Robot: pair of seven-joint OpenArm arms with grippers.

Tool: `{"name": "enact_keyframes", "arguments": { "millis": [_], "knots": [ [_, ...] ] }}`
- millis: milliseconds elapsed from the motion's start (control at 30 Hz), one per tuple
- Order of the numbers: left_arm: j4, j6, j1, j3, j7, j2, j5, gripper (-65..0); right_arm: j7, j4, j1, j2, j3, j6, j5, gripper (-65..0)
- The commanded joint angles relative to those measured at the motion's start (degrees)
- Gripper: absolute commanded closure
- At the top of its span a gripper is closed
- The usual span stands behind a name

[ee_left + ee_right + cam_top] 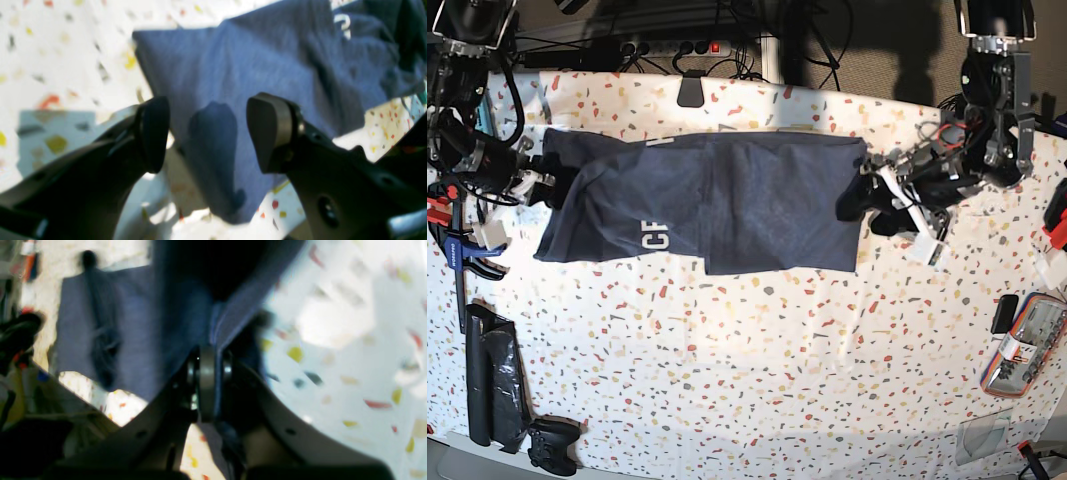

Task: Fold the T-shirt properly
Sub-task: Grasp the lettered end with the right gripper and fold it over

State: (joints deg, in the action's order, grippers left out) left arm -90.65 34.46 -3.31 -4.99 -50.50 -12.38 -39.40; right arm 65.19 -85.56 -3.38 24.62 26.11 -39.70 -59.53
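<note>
The navy T-shirt [757, 200] lies spread across the speckled table, with white lettering [657, 237] near its front left. My right gripper [208, 373] is shut on a fold of the shirt's fabric, which rises out of the jaws; in the base view it [555, 185] is at the shirt's left end. My left gripper [210, 133] is open and empty, its fingers [153, 133] astride the shirt's edge, well above the cloth [250, 66]. In the base view it [867, 210] sits at the shirt's right edge.
A black clip [690, 92] sits at the table's back edge. A blue-and-black clamp [457, 250], a black bundle [492, 385] and a game controller [552, 445] lie at the left. A packet [1022, 345] and a small black item [1005, 312] lie at the right.
</note>
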Motion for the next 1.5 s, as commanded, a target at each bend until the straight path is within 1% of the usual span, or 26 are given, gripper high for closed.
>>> {"name": "enact_keyframes", "arguments": {
  "millis": [0,33,167,233,300,367,467,533,600,667,700,767,867,900,967,1000,1033,1067,1100,1133,1167,1200,1300,1333,1400,1467],
  "knots": [
    [-1.09,0.26,0.39,-0.22,1.33,-0.48,-1.07,-38.9,-0.92,-3.21,0.79,-0.72,0.09,-0.3,-2.01,0.0],
    [-1.09,0.26,-0.17,-0.22,1.33,-0.76,-1.07,-38.9,-0.92,-5.68,0.81,-2.51,0.07,-0.3,-2.01,0.0],
    [-1.09,0.26,-2.29,-0.22,2.89,-2.6,-1.07,-38.9,-0.92,-15.26,0.83,-11.54,-1.36,-0.3,-1.49,0.0],
    [-1.09,0.24,-3.43,-0.22,4.48,-3.54,-1.09,-38.9,-0.94,-18.43,0.85,-15.21,-4.17,-0.3,0.22,0.0],
    [-1.09,0.24,-4.42,-0.22,5.55,-4.57,-1.09,-38.9,-1.84,-20.0,1.2,-18.29,-8.33,-0.3,2.97,0.0],
    [-1.09,0.24,-5.38,-0.22,6.1,-5.73,-1.09,-38.9,-3.48,-20.0,2.16,-21.38,-12.74,-0.3,7.5,0.0],
    [-1.09,0.24,-6.56,-0.24,6.49,-6.91,-1.09,-38.9,-5.95,-19.89,3.54,-25.99,-19.41,-0.3,16.31,0.0],
    [-1.09,0.24,-7.19,-0.26,6.88,-7.02,-1.11,-38.9,-9.7,-19.85,3.69,-28.39,-23.76,-0.3,21.79,0.0],
    [-1.09,0.24,-7.72,-0.26,6.88,-7.02,-1.09,-38.9,-13.51,-19.54,3.69,-30.84,-27.69,1.05,27.89,0.0],
    [-1.09,0.24,-8.02,-0.26,6.86,-7.02,-1.11,-38.9,-15.74,-18.82,3.69,-32.89,-31.36,2.75,32.79,0.0],
    [-1.09,0.24,-8.13,-0.26,6.88,-7.02,-1.14,-38.9,-16.31,-18.25,3.69,-33.62,-33.03,3.54,34.34,0.0],
    [-1.09,0.24,-8.13,-0.26,6.86,-7.02,-1.11,-38.9,-17.44,-16.59,3.85,-33.62,-35.69,4.7,36.98,0.0],
    [-1.09,0.24,-8.13,-0.26,6.8,-7.02,-1.11,-38.9,-19.15,-13.38,4.57,-33.62,-38.12,4.68,38.05,0.0],
    [-1.09,0.24,-8.13,-0.26,6.8,-7.02,-1.11,-38.9,-20.02,-12.39,4.92,-33.62,-38.95,4.66,37.86,-3.9],
    [-1.09,0.24,-8.13,-0.26,6.84,-7.02,-1.11,-38.9,-21.94,-10.51,5.55,-33.62,-40.61,4.68,37.48,-16.1],
    [-1.09,0.24,-8.13,-0.26,6.84,-6.99,-1.11,-38.9,-22.95,-9.84,5.62,-33.62,-41.42,4.66,36.39,-20.6],
    [-1.09,0.24,-8.11,-0.26,6.86,-7.02,-1.11,-38.9,-24.28,-9.33,5.6,-33.62,-42.21,4.63,34.51,-23.8],
    [-1.09,0.24,-8.11,-0.26,6.88,-7.02,-1.11,-38.9,-25.35,-8.9,5.6,-33.62,-42.95,4.59,32.06,-25.2],
    [-1.09,0.24,-8.11,-0.26,6.88,-7.02,-1.11,-38.9,-25.9,-8.66,5.64,-33.62,-43.63,3.8,29.4,-25.3],
    [-1.09,0.24,-8.11,-0.26,6.88,-7.02,-1.09,-38.9,-25.88,-8.63,5.84,-33.62,-44.24,2.12,26.97,-25.3],
    [-1.09,0.24,-8.11,-0.26,6.88,-7.02,-1.09,-38.9,-25.57,-8.63,6.21,-33.62,-44.76,0.09,24.96,-25.3],
    [-1.09,0.24,-8.11,-0.26,6.88,-7.02,-1.11,-38.9,-24.68,-8.66,6.78,-33.62,-45.2,-0.3,22.97,-25.3],
    [-1.09,0.24,-8.13,-0.26,6.88,-7.02,-1.11,-38.9,-19.5,-8.66,9.25,-33.62,-45.53,-0.3,16.96,-25.2],
    [-1.09,0.24,-8.11,-0.26,6.91,-7.02,-1.14,-38.9,-17.94,-8.68,10.14,-33.62,-45.51,-0.3,15.98,-25.2],
    [-1.11,0.24,-8.11,-0.26,7.54,-7.02,-1.46,-38.9,-15.5,-8.7,11.87,-33.62,-45.13,-0.3,15.93,-25.2],
    [-1.11,0.26,-8.11,-0.26,7.74,-6.99,-3.48,-38.9,-13.53,-8.7,13.16,-33.62,-43.54,-0.3,17.27,-25.2]
  ]
}}
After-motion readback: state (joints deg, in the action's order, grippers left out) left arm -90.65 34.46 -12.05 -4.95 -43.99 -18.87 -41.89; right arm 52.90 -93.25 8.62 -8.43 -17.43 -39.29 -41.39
